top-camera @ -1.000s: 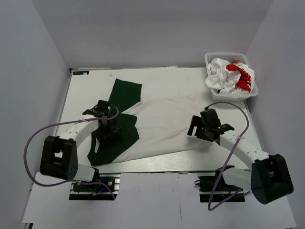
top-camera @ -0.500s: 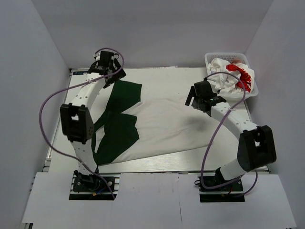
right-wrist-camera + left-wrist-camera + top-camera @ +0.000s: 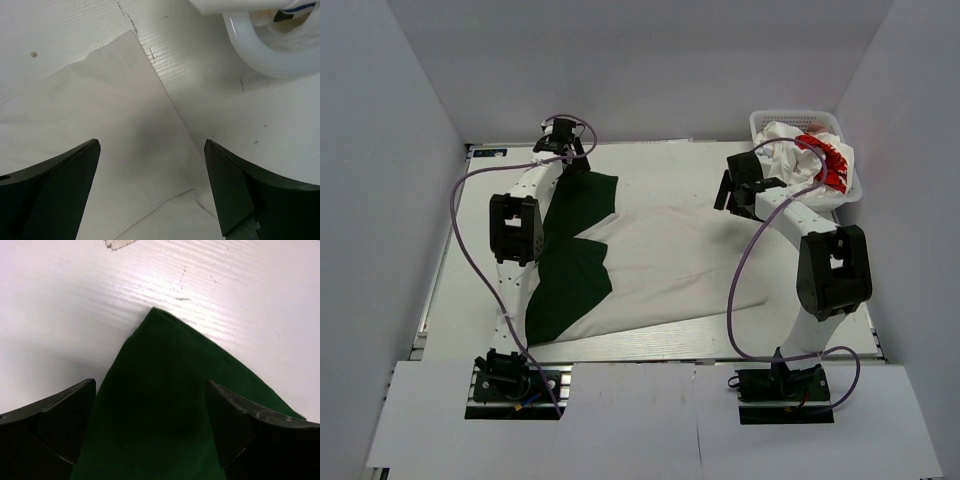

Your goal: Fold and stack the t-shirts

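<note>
Over on your left, the left gripper (image 3: 563, 140) is stretched out to the far edge of the flat white table (image 3: 660, 165), right above the far tip of the dark green sleeve (image 3: 582, 200). From the left wrist cam, the left gripper (image 3: 150, 412) is spread wide, with its black fingers (image 3: 55, 420) on either side of the pointed corner of the sleeve (image 3: 165, 390) and nothing pinched between them. You can't really tell from there whether the fingers are touching the cloth. That sleeve belongs to the big white t-shirt with dark green sleeves (image 3: 670, 260), which lies flat across the middle of the table, with its second green sleeve bunched up toward the near left. Move right and your right gripper (image 3: 740, 190) sits over the shirt's far right corner, just beside the white plastic lattice basket (image 3: 760, 125). On the right wrist cam the right gripper (image 3: 150, 185) is wide open too and isn't holding anything. The white shirt's corner (image 3: 100, 125) lies flat below it, and the basket's rounded edge (image 3: 248, 47) pokes in at the top right. The crumpled white t-shirt with red print (image 3: 805, 160) is heaped in the basket at the far right corner.
</note>
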